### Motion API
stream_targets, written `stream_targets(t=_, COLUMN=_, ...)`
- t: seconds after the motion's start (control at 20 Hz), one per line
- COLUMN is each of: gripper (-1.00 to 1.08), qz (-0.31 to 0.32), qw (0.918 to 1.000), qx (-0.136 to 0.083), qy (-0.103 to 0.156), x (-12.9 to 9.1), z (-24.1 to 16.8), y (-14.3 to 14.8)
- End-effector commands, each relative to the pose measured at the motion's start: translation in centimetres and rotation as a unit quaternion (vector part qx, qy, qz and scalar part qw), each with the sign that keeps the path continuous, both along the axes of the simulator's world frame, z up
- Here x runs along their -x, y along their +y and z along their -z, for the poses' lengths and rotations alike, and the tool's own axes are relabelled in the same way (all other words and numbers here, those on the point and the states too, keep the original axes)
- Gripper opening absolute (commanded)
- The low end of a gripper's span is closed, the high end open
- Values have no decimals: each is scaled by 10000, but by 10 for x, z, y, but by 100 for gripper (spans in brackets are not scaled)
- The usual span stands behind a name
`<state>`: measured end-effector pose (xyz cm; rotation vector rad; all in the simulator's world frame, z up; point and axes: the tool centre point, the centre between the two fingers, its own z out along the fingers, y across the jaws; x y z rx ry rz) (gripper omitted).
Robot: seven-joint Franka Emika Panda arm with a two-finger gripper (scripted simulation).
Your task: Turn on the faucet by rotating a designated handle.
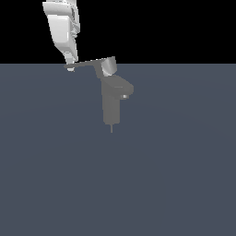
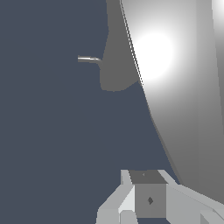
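Note:
The faucet (image 1: 111, 103) is a matte grey column standing on the floor in the middle of the exterior view, with a rounded spout stub (image 1: 126, 89) toward that view's right. Its handle (image 1: 87, 64) is a thin flat lever reaching from a lighter hub (image 1: 109, 66) toward the exterior view's left. My white gripper (image 1: 70, 65) comes down from above and its tip touches the lever's outer end. In the wrist view the handle (image 2: 183, 109) fills one side as a broad bright grey surface, the faucet (image 2: 114, 65) lies beyond it, and my fingers (image 2: 148, 199) show pressed together with nothing between them.
A flat blue-grey floor (image 1: 175, 175) spreads all round the faucet, under a black background. A thin pin (image 1: 111, 128) sticks out beneath the faucet's base, and the same pin (image 2: 89, 59) shows in the wrist view.

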<state>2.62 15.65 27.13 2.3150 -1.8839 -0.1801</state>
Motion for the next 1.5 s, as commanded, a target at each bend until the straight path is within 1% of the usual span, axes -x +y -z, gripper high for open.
stream_targets(t=0.0, gripper=-100, qz=9, qw=10000, qx=11, qy=20, x=8, z=-2, y=-3)
stream_targets(t=0.8, gripper=-100, qz=12, qw=10000, qx=11, qy=18, x=51, z=-11, y=-10)
stream_targets(t=0.85, gripper=-100, qz=12, qw=10000, qx=11, qy=18, x=51, z=-11, y=-10)
stream_targets(t=0.9, gripper=-100, qz=27, qw=10000, qx=38, qy=43, x=48, z=-5, y=-12)
stream_targets(t=1.45, gripper=-100, qz=23, qw=10000, qx=30, qy=36, x=72, z=-13, y=-44)
